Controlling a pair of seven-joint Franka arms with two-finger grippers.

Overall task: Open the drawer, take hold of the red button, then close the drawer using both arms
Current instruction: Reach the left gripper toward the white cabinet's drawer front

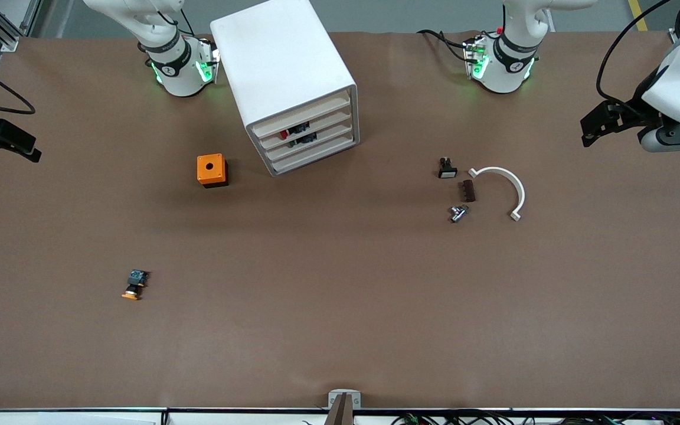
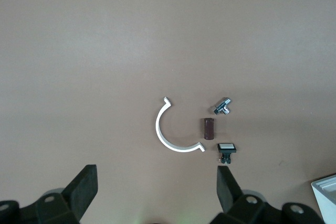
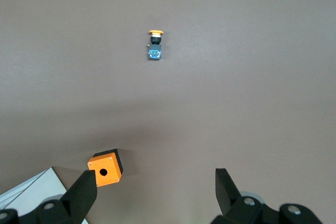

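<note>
Cabinet (image 1: pixel 293 82) is sitting on the bench (image 1: pixel 340 330) with all four drawers pushed in. The drawer (image 1: pixel 306 126) second from the top is holding the red button (image 1: pixel 284 134), visible through its front gap. Left claw (image 2: pixel 157 187) and right claw (image 3: pixel 156 190) are both hanging wide, holding nothing, over the bench's ends.
</note>
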